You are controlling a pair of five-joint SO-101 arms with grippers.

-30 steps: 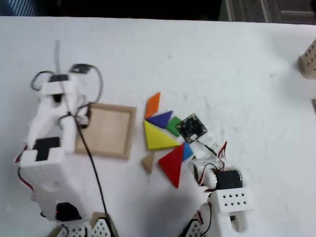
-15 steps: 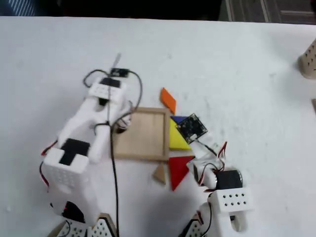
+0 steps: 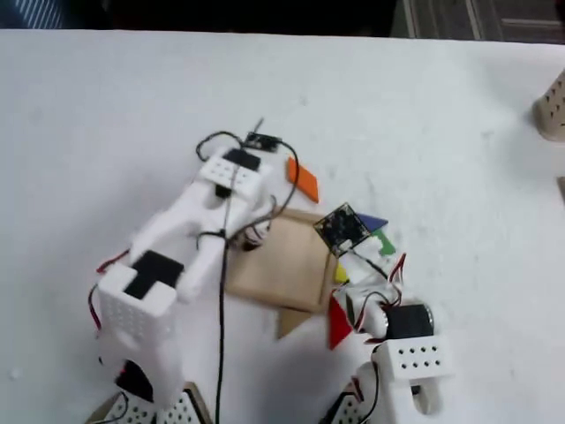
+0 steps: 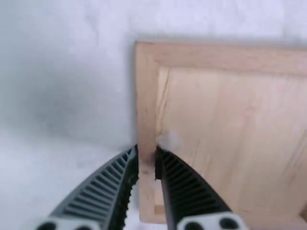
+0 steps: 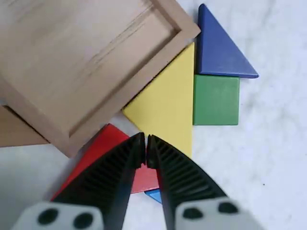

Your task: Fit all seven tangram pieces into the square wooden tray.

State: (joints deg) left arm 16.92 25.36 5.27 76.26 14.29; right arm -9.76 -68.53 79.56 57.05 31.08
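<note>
1. While the left gripper (image 4: pixel 146 153) pinches its rim, the wooden tray (image 3: pixel 281 258) lies skewed against the yellow triangle (image 5: pixel 168 110) & red triangle (image 5: pixel 98 153), w/ no piece inside.
2. Right gripper (image 5: pixel 145 139): jaws closed, empty, above the yellow/red pcs.
3. Risk: the tray may ride over the pcs, scattering or burying them; the thin-rim grip may slip.
4. Nearby: blue triangle (image 5: pixel 218 50) & green square (image 5: pixel 216 99) touch the yellow triangle; orange parallelogram (image 3: pixel 303 178) lies apart; tan pc (image 3: pixel 291 320) sits against the tray's outer edge.

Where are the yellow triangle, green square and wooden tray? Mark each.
yellow triangle (image 5: pixel 168 108), right wrist view, face centre
green square (image 5: pixel 216 99), right wrist view, face centre
wooden tray (image 4: pixel 146 105), left wrist view, on its rim
</note>
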